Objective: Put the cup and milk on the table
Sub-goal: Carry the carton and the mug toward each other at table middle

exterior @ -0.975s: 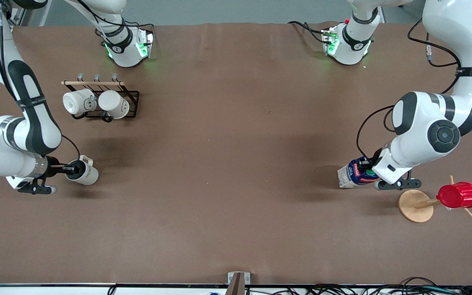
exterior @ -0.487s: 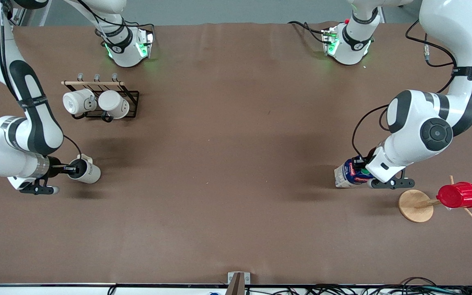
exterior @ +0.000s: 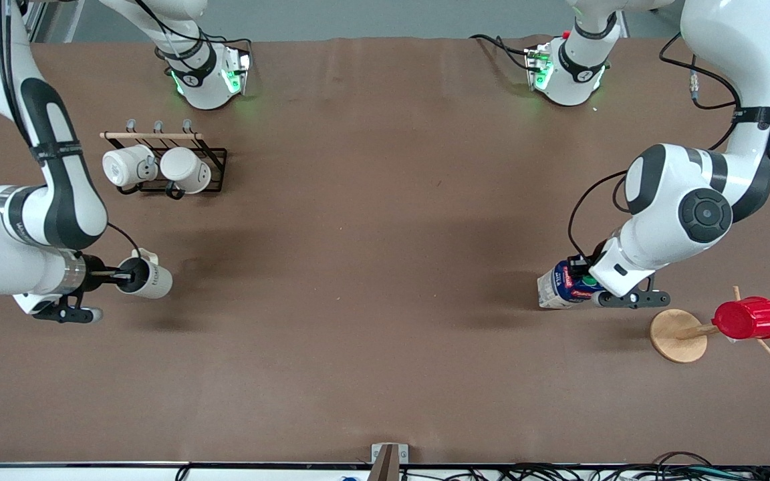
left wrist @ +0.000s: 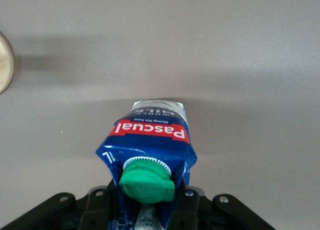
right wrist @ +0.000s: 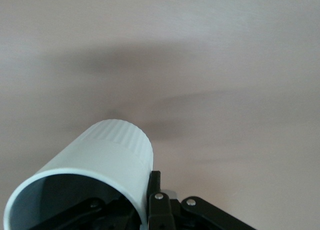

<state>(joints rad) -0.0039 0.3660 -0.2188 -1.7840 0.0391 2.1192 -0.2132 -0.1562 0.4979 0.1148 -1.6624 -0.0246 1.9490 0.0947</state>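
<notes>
The cup (exterior: pixel 151 279), cream-white with dark lettering, is tilted on its side in the air over the brown table (exterior: pixel 371 267) at the right arm's end. My right gripper (exterior: pixel 123 274) is shut on its rim; the right wrist view shows the cup (right wrist: pixel 95 175) with one finger (right wrist: pixel 156 190) outside the wall. The milk (exterior: pixel 562 286), with blue top, green cap and red label, is tilted over the table at the left arm's end. My left gripper (exterior: pixel 592 279) is shut on its gabled top; the carton (left wrist: pixel 150 145) is in the lower middle of the left wrist view.
A black wire rack (exterior: pixel 161 160) holding two white mugs stands near the right arm's base. A round wooden disc (exterior: pixel 678 336) with pegs carries a red ribbed cup (exterior: pixel 748 318) beside the milk, toward the left arm's end.
My right gripper has carried the cup a little toward the table's middle. My left gripper has carried the milk toward the middle and slightly away from the wooden disc.
</notes>
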